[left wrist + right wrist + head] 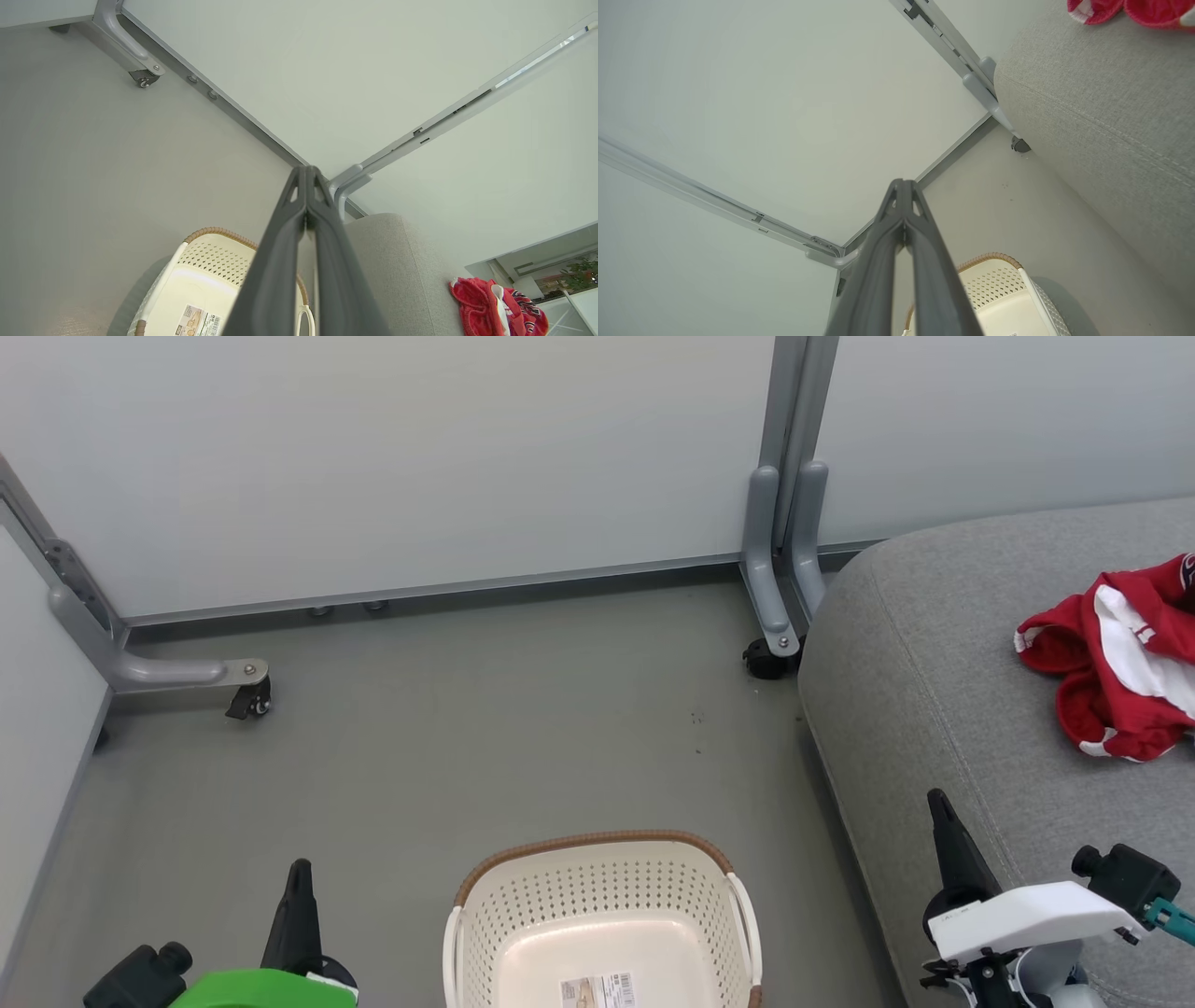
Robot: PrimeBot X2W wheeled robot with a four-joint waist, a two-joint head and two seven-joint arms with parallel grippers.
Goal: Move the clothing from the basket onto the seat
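Clothing (1060, 649) bunched on seat (934, 709), no clear axis, basket (597, 896) upright, mouth up

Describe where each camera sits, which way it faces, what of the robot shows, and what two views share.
Head view: on the head, facing forward and down at basket and seat; left gripper, right gripper at lower corners.
Left wrist view: on that wrist, looking along its shut gripper toward the partition.
Right wrist view: likewise, along its shut gripper.
Both wrist views share the clothing on the seat.
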